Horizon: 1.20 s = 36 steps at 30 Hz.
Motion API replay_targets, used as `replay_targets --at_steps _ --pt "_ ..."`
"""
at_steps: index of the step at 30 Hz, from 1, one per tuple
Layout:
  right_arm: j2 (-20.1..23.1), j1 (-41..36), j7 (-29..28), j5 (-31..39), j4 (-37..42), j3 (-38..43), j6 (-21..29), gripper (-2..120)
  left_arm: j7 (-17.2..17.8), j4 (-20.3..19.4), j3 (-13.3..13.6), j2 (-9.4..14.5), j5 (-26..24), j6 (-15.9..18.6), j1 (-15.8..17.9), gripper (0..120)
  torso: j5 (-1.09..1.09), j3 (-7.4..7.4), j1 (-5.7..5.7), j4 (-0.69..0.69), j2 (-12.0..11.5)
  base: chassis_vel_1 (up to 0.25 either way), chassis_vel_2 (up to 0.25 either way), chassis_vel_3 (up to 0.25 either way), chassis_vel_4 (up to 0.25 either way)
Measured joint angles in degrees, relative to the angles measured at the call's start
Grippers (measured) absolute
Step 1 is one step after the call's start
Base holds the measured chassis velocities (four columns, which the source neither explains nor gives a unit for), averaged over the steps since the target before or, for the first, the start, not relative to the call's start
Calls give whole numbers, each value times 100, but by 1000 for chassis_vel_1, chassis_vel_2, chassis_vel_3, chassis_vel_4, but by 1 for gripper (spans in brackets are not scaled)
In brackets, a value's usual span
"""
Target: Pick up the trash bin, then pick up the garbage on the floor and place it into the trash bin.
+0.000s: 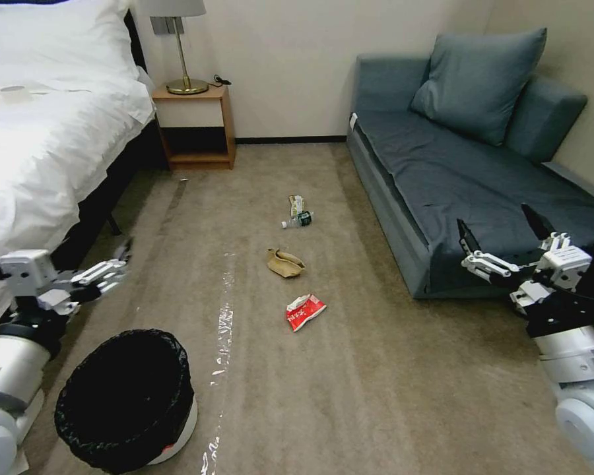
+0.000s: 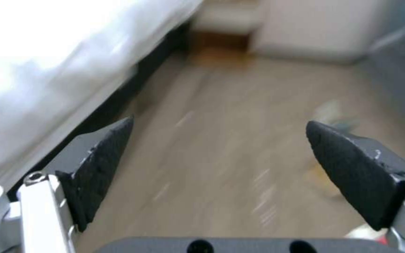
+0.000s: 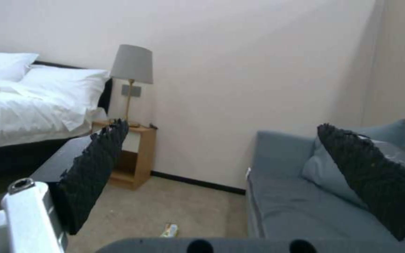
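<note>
A: So where does the trash bin (image 1: 127, 401) stand?
B: On the carpet (image 1: 376, 396) at near left, black liner over its rim, just below the left gripper (image 1: 115, 265), whose jaws are spread and hold nothing.
A: And the garbage?
B: In a line mid-floor: red-and-white snack packet (image 1: 305, 311) nearest, tan paper bag (image 1: 284, 262) next, then the small clear bottle (image 1: 298, 220) touching the yellow-brown wrapper (image 1: 296, 202).
A: The right gripper (image 1: 501, 234)?
B: Spread too, empty, hovering at the blue sofa (image 1: 468, 178).
</note>
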State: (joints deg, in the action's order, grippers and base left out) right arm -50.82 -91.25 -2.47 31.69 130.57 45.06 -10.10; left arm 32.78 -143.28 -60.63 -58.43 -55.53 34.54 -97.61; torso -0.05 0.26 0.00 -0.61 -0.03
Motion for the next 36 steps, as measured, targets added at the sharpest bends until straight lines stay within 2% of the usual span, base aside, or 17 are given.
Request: replay_targets --at_steps 1,2,4,5,6,8,9,12,16,18,22,28,36 --pt "1 51 -6 -11 -20 -68 3 100 826 1 49 -75 -522 245 -130 97 -1 0 0 2 0 0 0 0 0" --pt "1 51 -6 -11 -20 -68 3 100 826 1 49 -75 -522 245 -130 97 -1 0 0 2 0 0 0 0 0" --pt "11 142 -15 -24 -56 -203 7 100 2134 2 131 -282 -1537 424 -392 97 -3 0 0 3 0 0 0 0 0" --pt "21 187 -23 -26 -72 -273 10 100 2401 1 130 -409 -1644 431 -567 97 -1 0 0 2 0 0 0 0 0" --pt "21 187 -23 -26 -72 -273 10 100 2401 1 130 -409 -1644 431 -567 97 -1 0 0 2 0 0 0 0 0" --pt "33 251 -31 -31 -103 -374 12 100 2761 2 179 -569 -1708 389 -792 97 0 0 0 2 0 0 0 0 0" --pt "33 251 -31 -31 -103 -374 12 100 2761 2 179 -569 -1708 389 -792 97 0 0 0 2 0 0 0 0 0" --pt "55 395 -42 -52 -175 -599 16 100 3143 4 267 -821 -1992 279 -1075 98 -1 0 0 5 0 0 0 0 0" --pt "57 444 -45 -64 -207 -690 15 100 3373 4 161 -825 -2304 188 -1059 99 0 0 0 1 0 0 0 0 0" --pt "65 463 -45 -67 -219 -729 11 100 3558 4 73 -803 -2645 144 -1054 99 -1 0 0 1 0 0 0 0 0" --pt "75 453 -42 -67 -229 -729 -5 100 3569 4 98 -801 -2773 121 -1017 99 0 0 0 2 0 0 0 0 0" --pt "127 333 -34 -66 -223 -592 -43 100 3673 4 106 -741 -3219 97 -879 100 -1 0 0 1 0 0 0 0 0" --pt "132 261 -26 -84 -223 -534 -62 100 3526 4 81 -786 -3306 124 -907 99 -1 0 0 2 0 0 0 0 0"
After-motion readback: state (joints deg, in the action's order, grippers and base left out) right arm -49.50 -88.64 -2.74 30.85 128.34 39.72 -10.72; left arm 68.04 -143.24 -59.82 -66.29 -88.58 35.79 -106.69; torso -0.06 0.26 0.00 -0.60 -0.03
